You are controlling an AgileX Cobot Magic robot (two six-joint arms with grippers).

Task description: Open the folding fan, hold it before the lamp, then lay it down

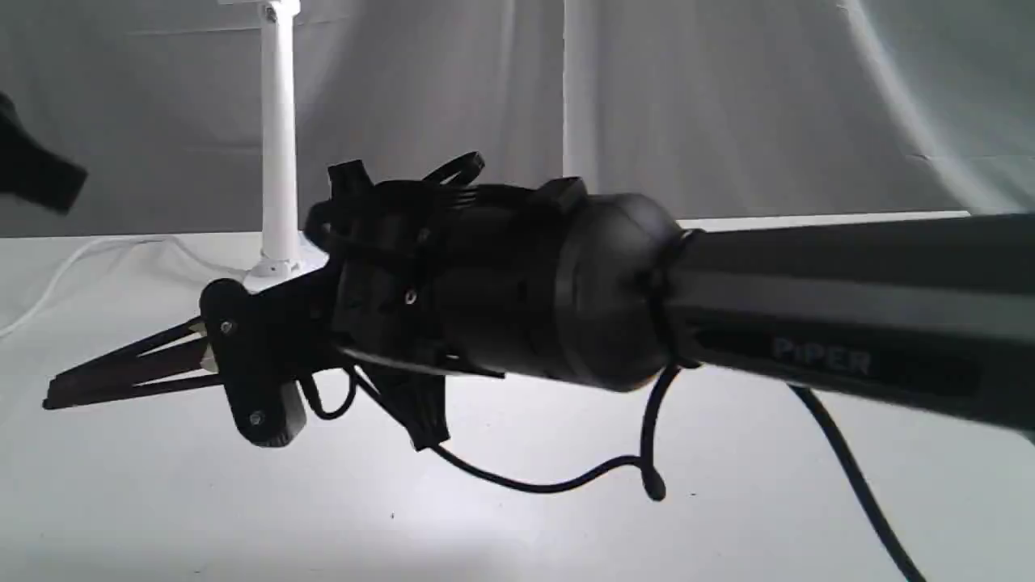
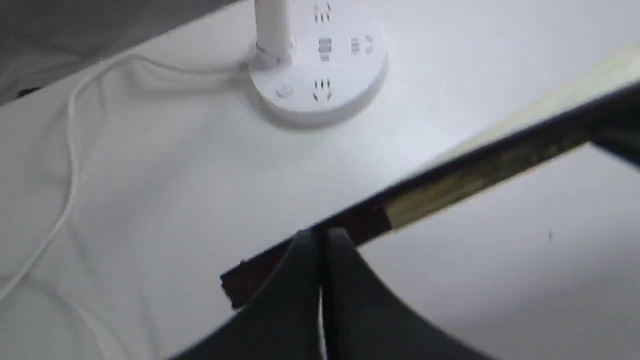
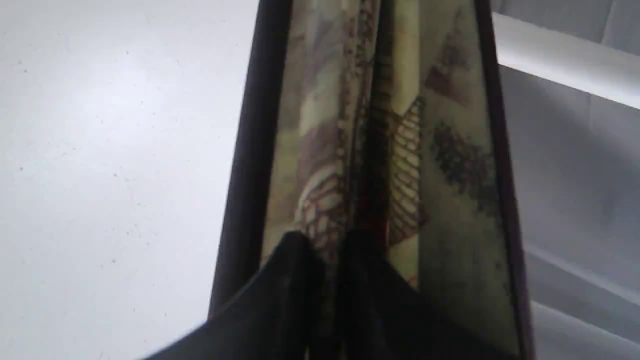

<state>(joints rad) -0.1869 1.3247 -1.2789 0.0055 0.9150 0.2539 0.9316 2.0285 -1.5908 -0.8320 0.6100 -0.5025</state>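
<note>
The right gripper [image 3: 327, 242] clamps the partly spread fan [image 3: 450, 175]. The left gripper [image 2: 320, 237] is shut on nothing, clear above the fan, near the lamp [image 2: 345, 85].

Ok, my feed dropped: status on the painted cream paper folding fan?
Left gripper shut, holding nothing. Right gripper clamps folding fan, partly open, raised. White slim-post desk lamp beyond it; nothing between.

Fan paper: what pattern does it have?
The fan is cream with brownish painted scenery; right wrist view.
</note>
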